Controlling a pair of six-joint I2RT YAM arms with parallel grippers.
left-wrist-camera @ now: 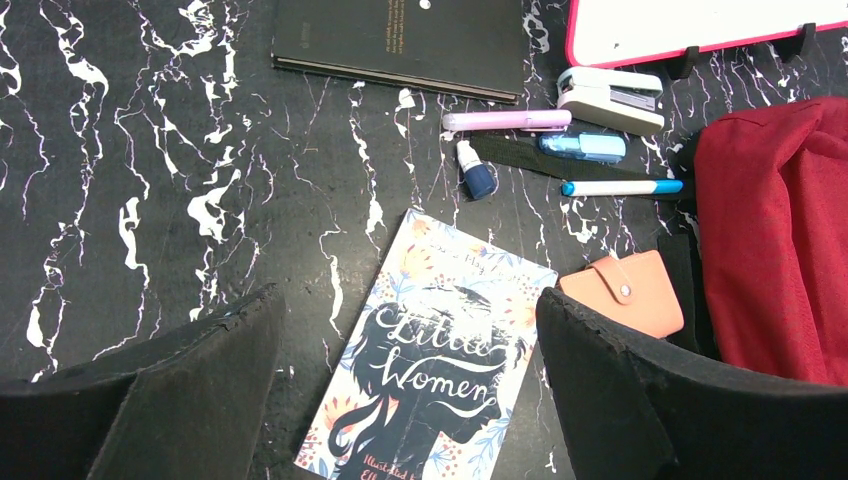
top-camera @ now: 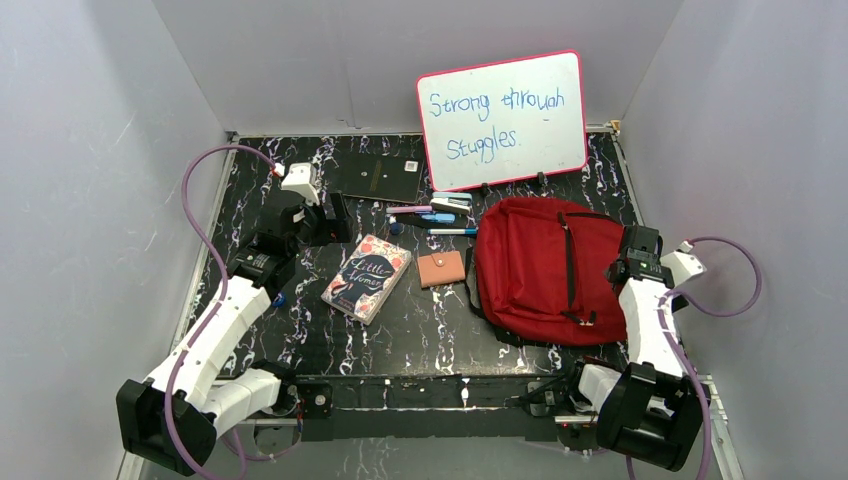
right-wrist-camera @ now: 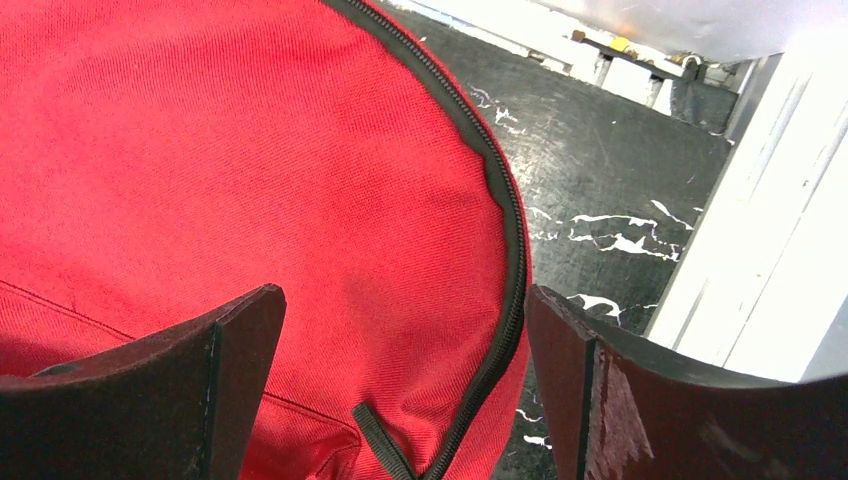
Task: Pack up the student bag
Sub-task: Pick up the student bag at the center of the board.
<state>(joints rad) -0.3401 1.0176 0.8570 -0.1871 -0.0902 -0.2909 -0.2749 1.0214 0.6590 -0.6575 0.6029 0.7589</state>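
Under the spread-wide right fingers point(right-wrist-camera: 150, 390), the soft red fabric backpack point(right-wrist-camera: 200, 150) is mostly cut off; left fingers point(left-wrist-camera: 640, 400) gape empty too.

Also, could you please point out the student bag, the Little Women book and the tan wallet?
student bag point(top-camera: 520, 270), top external view, red front panel.
Little Women book point(left-wrist-camera: 440, 350), left wrist view, middle of the cover.
tan wallet point(left-wrist-camera: 622, 297), left wrist view, on its flap.
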